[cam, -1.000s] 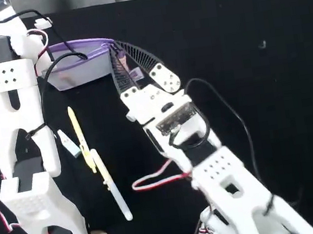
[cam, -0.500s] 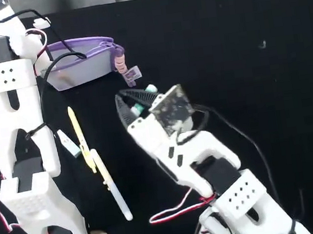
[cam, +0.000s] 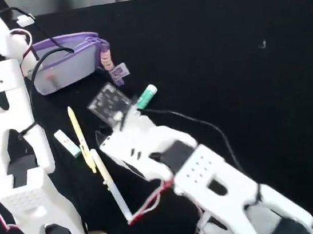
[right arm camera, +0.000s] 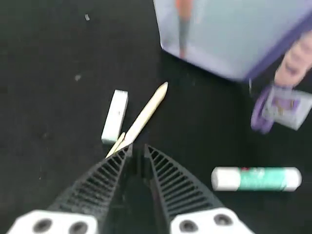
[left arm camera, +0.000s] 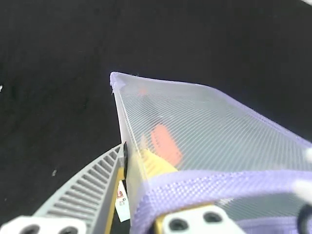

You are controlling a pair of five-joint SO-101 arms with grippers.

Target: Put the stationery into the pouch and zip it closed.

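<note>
The glue stick bears a green label, print illegible.

I count two arms from my station, the left arm and the right arm, and one pouch. Loose stationery comes to four pieces: one glue stick, one yellow pencil, one white pen and one white eraser. One orange item shows through the pouch mesh.

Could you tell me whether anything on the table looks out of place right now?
Nothing looks damaged. The pouch is held tilted, pinched at its rim by the left gripper, and the glue stick lies alone near the zipper tag, apart from the pencil, eraser and pen grouped together.
</note>
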